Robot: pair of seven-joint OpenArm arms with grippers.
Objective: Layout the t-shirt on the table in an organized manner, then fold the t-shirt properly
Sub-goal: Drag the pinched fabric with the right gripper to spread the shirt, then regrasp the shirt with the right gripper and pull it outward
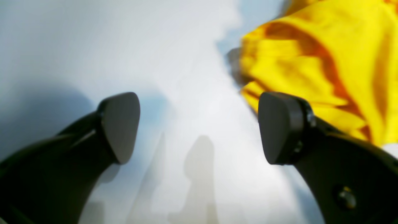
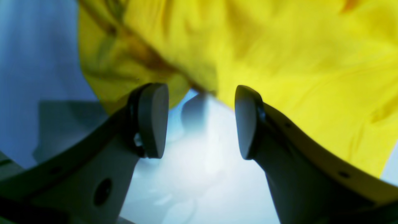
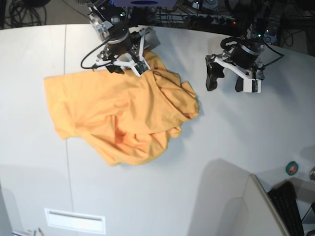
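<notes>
The orange-yellow t-shirt (image 3: 118, 113) lies crumpled and bunched on the white table (image 3: 236, 137), one sleeve spread to the left. My right gripper (image 3: 127, 66) hovers at the shirt's far edge. In the right wrist view the right gripper (image 2: 199, 121) is open, with bare table between its fingers and the t-shirt (image 2: 264, 56) just beyond the tips. My left gripper (image 3: 229, 82) stands to the right of the shirt, apart from it. In the left wrist view the left gripper (image 1: 199, 127) is open and empty, with the t-shirt (image 1: 326, 62) off to the upper right.
A thin dark seam (image 3: 65, 98) runs down the table's left part. A green tape roll (image 3: 291, 168) and a keyboard (image 3: 290, 206) sit at the right near corner. Cables (image 3: 206, 14) crowd the far edge. A white label (image 3: 74, 221) lies near the front.
</notes>
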